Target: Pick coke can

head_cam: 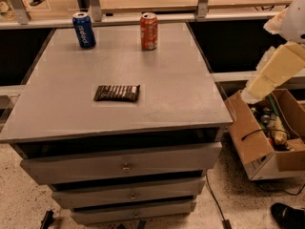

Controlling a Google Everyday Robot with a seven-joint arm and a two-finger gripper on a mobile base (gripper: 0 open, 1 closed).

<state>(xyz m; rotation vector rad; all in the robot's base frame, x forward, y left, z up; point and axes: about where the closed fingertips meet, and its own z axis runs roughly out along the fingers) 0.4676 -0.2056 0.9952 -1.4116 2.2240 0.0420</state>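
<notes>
Camera view: the grey worktop (pixel 181 94) is seen from its front edge, looking down and across. The coke can (pixel 149 31) stands upright near the back edge, a little right of the middle and well in from the back right corner. A blue can (pixel 84 30) stands upright near the back edge too, towards the back left corner, well apart from the coke can. A dark bar (pixel 117 93) lies flat near the middle of the worktop, slightly left of centre, its long side parallel to the front edge and apart from both cans.

The cream arm (pixel 279 66) slants down from the upper right, wholly beyond the right edge of the worktop. The gripper (pixel 249 96) is at its lower tip, just off the right edge about halfway between the front and back corners, over an open box (pixel 248 144) that sits on the floor. It is well apart from the coke can and touches nothing on the worktop. Whether it is released or clenched cannot be told here.

Below the front edge are three drawers (pixel 124 166), stacked. A dark shoe (pixel 288 215) shows on the speckled floor at the lower right.
</notes>
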